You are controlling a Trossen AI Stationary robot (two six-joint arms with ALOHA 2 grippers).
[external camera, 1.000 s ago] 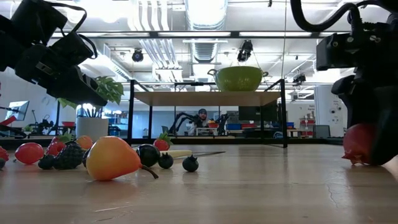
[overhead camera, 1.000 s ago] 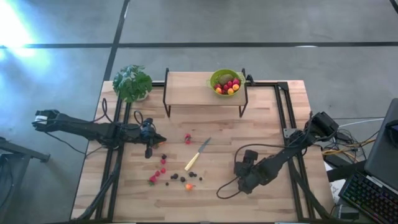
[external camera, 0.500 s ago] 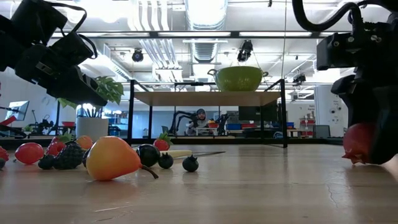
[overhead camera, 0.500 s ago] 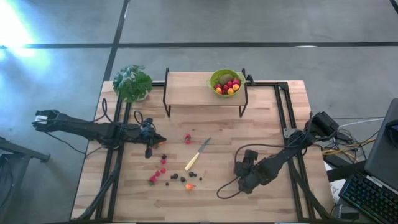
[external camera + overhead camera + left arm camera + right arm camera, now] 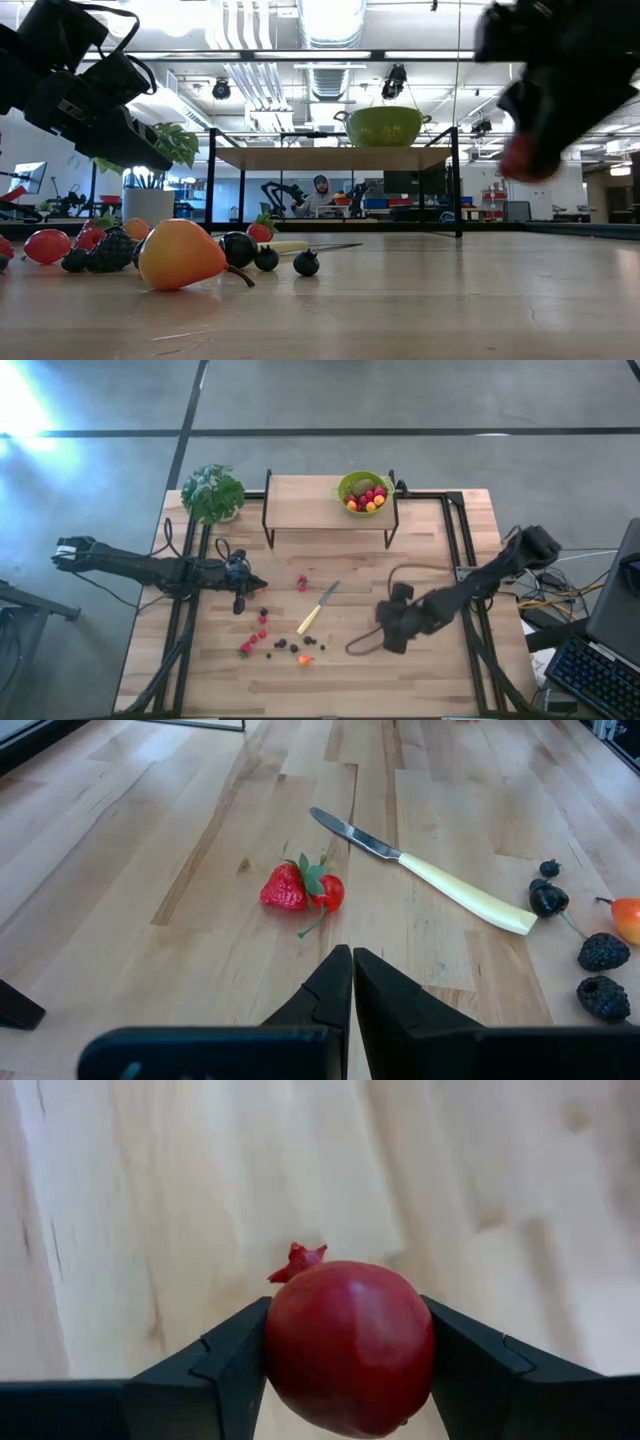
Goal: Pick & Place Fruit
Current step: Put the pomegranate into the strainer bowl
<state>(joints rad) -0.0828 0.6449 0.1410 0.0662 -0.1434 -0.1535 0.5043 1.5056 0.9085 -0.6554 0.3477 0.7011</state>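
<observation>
My right gripper (image 5: 350, 1380) is shut on a round red fruit (image 5: 350, 1345) with a small crown (image 5: 298, 1260), held above the table's right middle (image 5: 392, 632); in the low view the fruit (image 5: 520, 160) hangs clear of the wood. Loose fruit (image 5: 275, 643) lies on the table's near left: red berries, dark berries, an orange piece (image 5: 180, 255). A strawberry (image 5: 285, 888) and a small red ball (image 5: 330, 892) lie just ahead of my left gripper (image 5: 352, 955), which is shut and hovers at the left (image 5: 240, 600). More fruit fills the green bowl (image 5: 346, 482). My right gripper pinches the red fruit's two opposite sides (image 5: 275, 1350) between its two fingers (image 5: 225, 1370), across its widest part. The fingers slant steeply down from above. The fruit is lifted clear of the table, its crown pointing away from the gripper.
The green bowl stands on a raised wooden shelf (image 5: 300, 505) at the table's far middle. A pale-handled knife (image 5: 318, 608) lies between the fruit pile and my right gripper. A leafy potted plant (image 5: 212, 493) stands at the far left corner. Black rails run along both table sides.
My right gripper has risen with the red fruit, which earlier rested on the table and now hangs clear of it; the arm has swung a little toward the table's far edge. It closed on the fruit just before rising.
</observation>
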